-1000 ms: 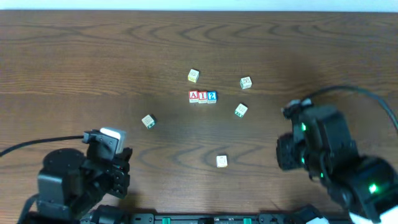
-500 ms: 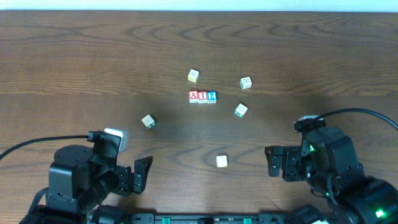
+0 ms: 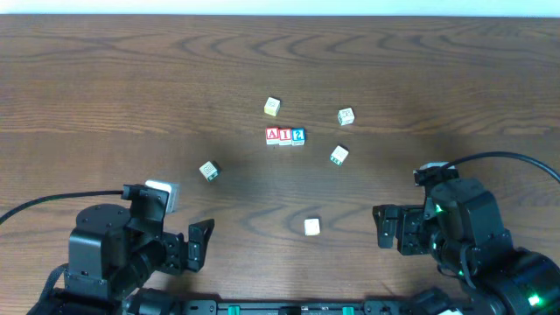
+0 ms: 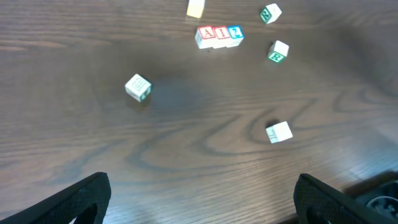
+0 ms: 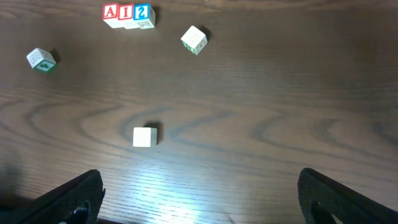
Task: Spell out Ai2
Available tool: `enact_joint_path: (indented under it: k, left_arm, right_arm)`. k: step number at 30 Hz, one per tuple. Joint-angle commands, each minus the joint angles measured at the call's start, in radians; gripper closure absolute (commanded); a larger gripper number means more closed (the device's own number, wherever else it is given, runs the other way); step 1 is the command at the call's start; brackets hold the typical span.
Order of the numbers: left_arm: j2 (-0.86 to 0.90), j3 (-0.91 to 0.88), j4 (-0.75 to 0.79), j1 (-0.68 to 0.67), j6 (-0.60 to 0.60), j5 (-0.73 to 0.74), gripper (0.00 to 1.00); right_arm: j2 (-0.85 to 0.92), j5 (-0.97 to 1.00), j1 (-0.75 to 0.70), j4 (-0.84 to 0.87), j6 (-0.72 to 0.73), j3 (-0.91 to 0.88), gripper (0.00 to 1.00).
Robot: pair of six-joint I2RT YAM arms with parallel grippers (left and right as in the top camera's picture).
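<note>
Three letter blocks stand touching in a row [image 3: 285, 135] at the table's middle: a red A [image 3: 273, 135], a red I [image 3: 285, 136] and a blue 2 [image 3: 298, 135]. The same row shows at the top of the left wrist view [image 4: 219, 35] and of the right wrist view [image 5: 127, 15]. My left gripper [image 4: 202, 196] is open and empty near the front edge, far from the row. At the front right my right gripper [image 5: 199, 193] is open too, with only bare wood between its fingers.
Loose blocks lie around the row: one behind it [image 3: 272, 106], one at the back right [image 3: 346, 115], one to the right [image 3: 339, 156], one to the left [image 3: 208, 171], and one in front [image 3: 311, 227]. The wooden table [image 3: 105, 87] stretches wide on both sides.
Since a second ago my right arm has drawn back toward the front edge, the left has sunk a little, and both grippers have gone from shut to open. No block has moved in the last half second.
</note>
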Motion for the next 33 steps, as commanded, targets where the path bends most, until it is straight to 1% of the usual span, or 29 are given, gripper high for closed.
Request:
enact_joint_path:
  k: [1,5,7,12,15,21,25,30,33]
  left_arm:
    - [-0.026,0.0,0.03,0.005,0.057,-0.111,0.05]
    - [-0.096,-0.051,0.127,0.079,0.145,-0.186,0.05]
    - [-0.143,-0.107,0.167,0.122,0.162,-0.198,0.05]
    - [-0.32,-0.35,0.302,0.232,0.172,-0.196,0.05]
    - [-0.421,-0.5,0.39,0.273,0.172,-0.195,0.04]
    - [-0.534,-0.691,0.502,0.283,0.171,-0.188,0.05]
    - [-0.579,-0.779,0.55,0.283,0.171,-0.166,0.05]
    - [-0.588,-0.867,0.639,0.281,0.167,-0.134,0.05]
    - [-0.588,-0.866,0.643,0.281,0.164,-0.133,0.05]
  right_arm:
    - [0.0,0.011,0.009,0.001,0.015,-0.002,0.01]
    - [0.0,0.011,0.009,0.001,0.015,-0.002,0.01]
    - [0.0,0.011,0.009,0.001,0.015,-0.002,0.01]
    - [0.0,0.011,0.009,0.001,0.015,-0.002,0.01]
    - [0.0,0.011,0.009,0.001,0.015,-0.002,0.01]
    - [0.0,0.011,0.009,0.001,0.015,-0.002,0.01]
    - [0.0,0.011,0.009,0.001,0.015,-0.002,0.01]
    - [0.0,0.011,0.009,0.001,0.015,-0.002,0.01]
    - [0.0,0.011,0.009,0.001,0.015,-0.002,0.01]
